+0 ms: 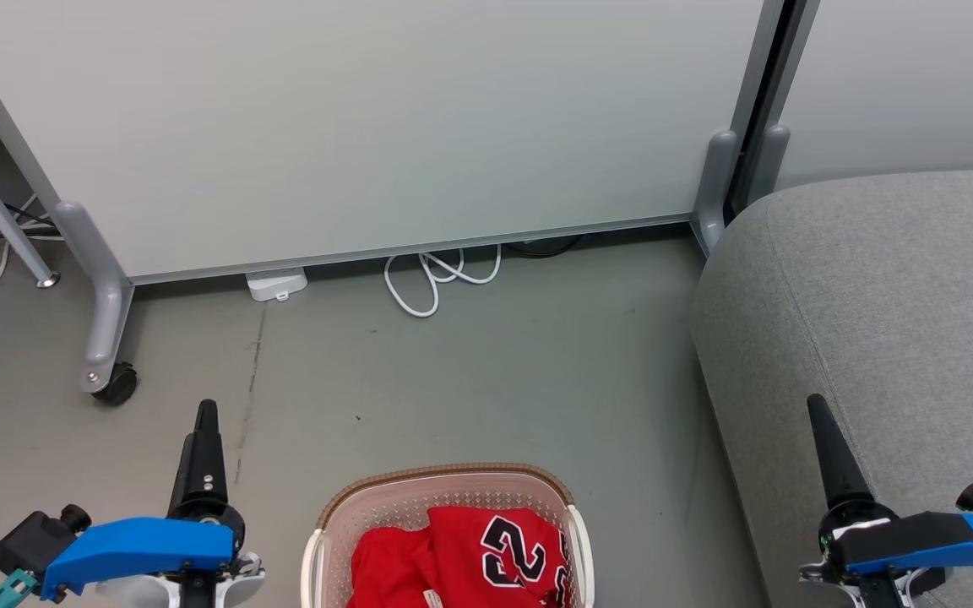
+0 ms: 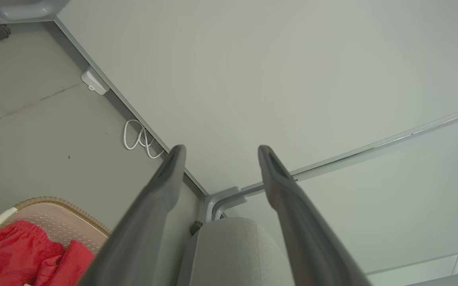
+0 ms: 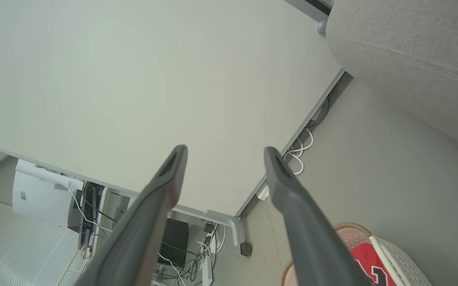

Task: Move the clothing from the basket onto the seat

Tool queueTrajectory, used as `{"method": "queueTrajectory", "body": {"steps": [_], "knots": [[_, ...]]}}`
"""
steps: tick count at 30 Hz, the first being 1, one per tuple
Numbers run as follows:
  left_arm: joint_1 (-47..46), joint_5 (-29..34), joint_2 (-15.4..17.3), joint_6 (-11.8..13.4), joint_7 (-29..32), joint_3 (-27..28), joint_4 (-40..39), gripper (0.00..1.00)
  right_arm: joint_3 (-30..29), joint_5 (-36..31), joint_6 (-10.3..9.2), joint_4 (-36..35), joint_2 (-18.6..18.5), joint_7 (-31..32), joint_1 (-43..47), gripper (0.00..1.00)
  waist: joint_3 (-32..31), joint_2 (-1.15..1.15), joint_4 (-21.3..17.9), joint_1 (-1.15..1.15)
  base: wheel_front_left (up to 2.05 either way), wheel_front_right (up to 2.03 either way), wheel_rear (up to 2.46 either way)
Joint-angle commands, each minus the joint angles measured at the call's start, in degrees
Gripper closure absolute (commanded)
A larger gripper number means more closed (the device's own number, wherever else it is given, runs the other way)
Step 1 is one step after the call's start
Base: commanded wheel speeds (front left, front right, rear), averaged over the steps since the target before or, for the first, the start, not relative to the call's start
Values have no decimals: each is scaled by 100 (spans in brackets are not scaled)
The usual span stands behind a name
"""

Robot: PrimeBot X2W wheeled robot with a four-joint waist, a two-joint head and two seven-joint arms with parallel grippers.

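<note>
Clothing (image 1: 470, 557): red, heaped in basket (image 1: 453, 475) on floor (image 1: 470, 380), beside seat (image 1: 892, 295). Left gripper (image 2: 220, 153), right gripper (image 3: 225, 153): both empty, spread wide, flanking the basket. Risk: a shallow pinch may drop loose fabric short of the seat, or snag the basket rim.

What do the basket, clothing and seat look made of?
The basket looks like cream moulded plastic: perforated walls, brown woven-look rim. The clothing is soft red fabric, probably synthetic knit: it crumples and carries printed numbers. The seat is matte grey woven upholstery: visible weave texture and seam.
</note>
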Motion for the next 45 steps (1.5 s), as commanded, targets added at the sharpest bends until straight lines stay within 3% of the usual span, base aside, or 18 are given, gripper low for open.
{"method": "queueTrajectory", "body": {"steps": [1, 19, 45], "knots": [[-179, 358, 50, 42, -86, -81, -138, 0, 35, -335, 12, -125, -32, -84, -128, 0, 1, 0, 5, 0, 0, 0, 0], [-176, 2266, 70, 197, -456, -429, -171, 0, 212, -2059, 15, -156, -42, -452, -111, 0, 12, 0, 52, 0, 0, 0, 0], [-184, 4012, 129, 261, -871, -794, -149, 0, 386, -3847, 17, -157, -54, -869, -128, 0, 59, 0, 125, 0, 0, 0, 0]]}}
